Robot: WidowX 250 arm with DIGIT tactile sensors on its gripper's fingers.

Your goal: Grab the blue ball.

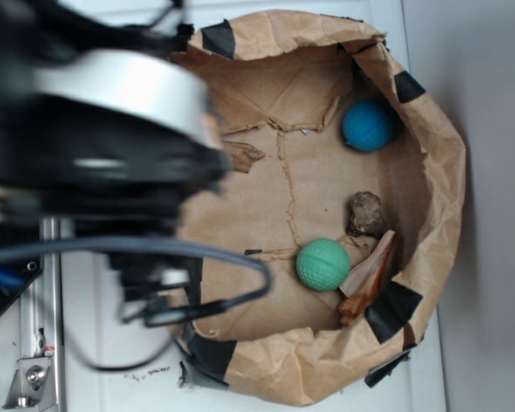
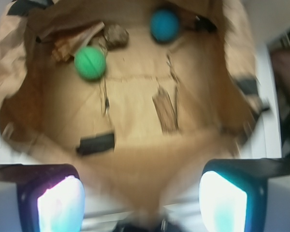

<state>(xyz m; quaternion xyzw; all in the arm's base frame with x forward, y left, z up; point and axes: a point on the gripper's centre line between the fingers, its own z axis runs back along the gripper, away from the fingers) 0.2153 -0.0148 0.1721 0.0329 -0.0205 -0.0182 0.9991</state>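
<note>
The blue ball (image 1: 368,125) (image 2: 164,25) lies inside a brown paper nest, against its far wall. A green ball (image 1: 323,264) (image 2: 90,62) rests on the nest floor a little apart from it. In the wrist view my gripper (image 2: 141,203) hangs over the nest's near rim, well short of both balls. Its two fingers (image 2: 60,203) stand wide apart with nothing between them. In the exterior view the arm is a dark blur at the left and the fingertips do not show.
The paper nest (image 1: 438,154) has raised crumpled walls patched with black tape (image 1: 393,307). A brown lump (image 1: 366,213) and a seashell (image 1: 365,283) lie beside the green ball. A torn flap (image 2: 165,108) sits on the floor. A white table surrounds the nest.
</note>
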